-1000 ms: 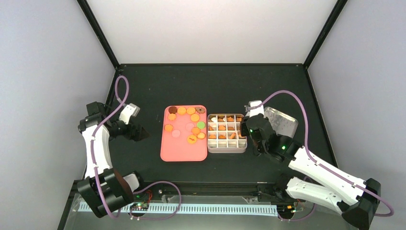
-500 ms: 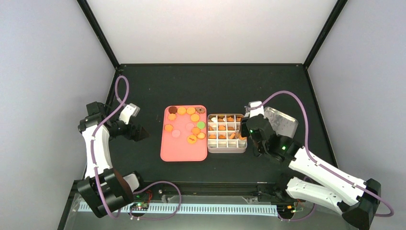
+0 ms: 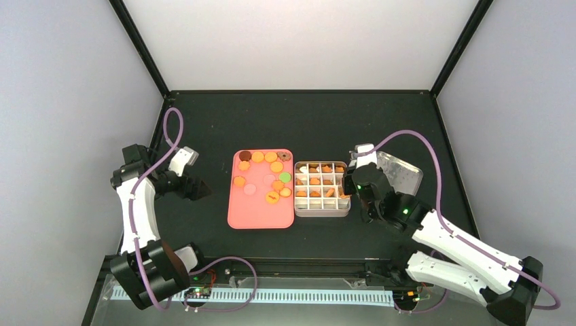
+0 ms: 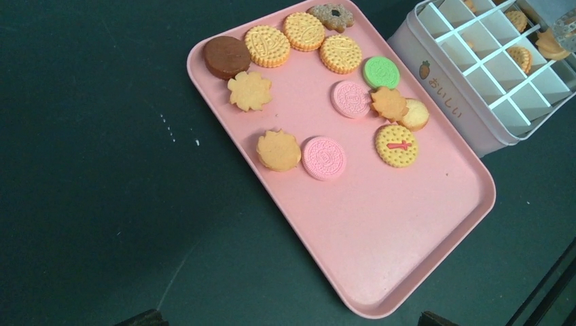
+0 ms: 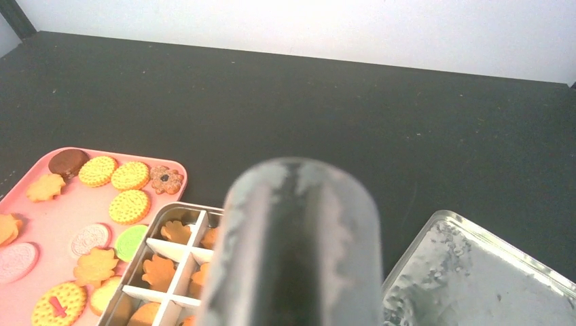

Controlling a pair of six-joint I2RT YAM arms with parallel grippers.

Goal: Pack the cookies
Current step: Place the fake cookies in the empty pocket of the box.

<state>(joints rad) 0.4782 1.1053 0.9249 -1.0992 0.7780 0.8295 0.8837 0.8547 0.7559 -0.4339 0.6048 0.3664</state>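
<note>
Several cookies (image 3: 276,166), mostly orange with some pink, one green and one dark brown, lie on the far half of a pink tray (image 3: 258,214); they also show in the left wrist view (image 4: 339,53). More orange cookies (image 5: 158,271) fill cells of a divided metal box (image 3: 322,210). My right gripper (image 3: 353,187) is over the box's right edge, shut on metal tongs (image 5: 299,244) that block its view. In the left wrist view the tongs' tip (image 4: 564,27) is over the box beside an orange cookie (image 4: 549,44). My left gripper (image 3: 197,189) is open and empty, left of the tray.
The box's metal lid (image 3: 402,173) lies flat on the table right of the box and under my right arm; it also shows in the right wrist view (image 5: 475,272). The near half of the tray (image 4: 407,258) is bare. Black table surface surrounds the tray and box.
My right arm has shifted slightly at the box's right edge, still holding the tongs. The left arm has barely moved.
</note>
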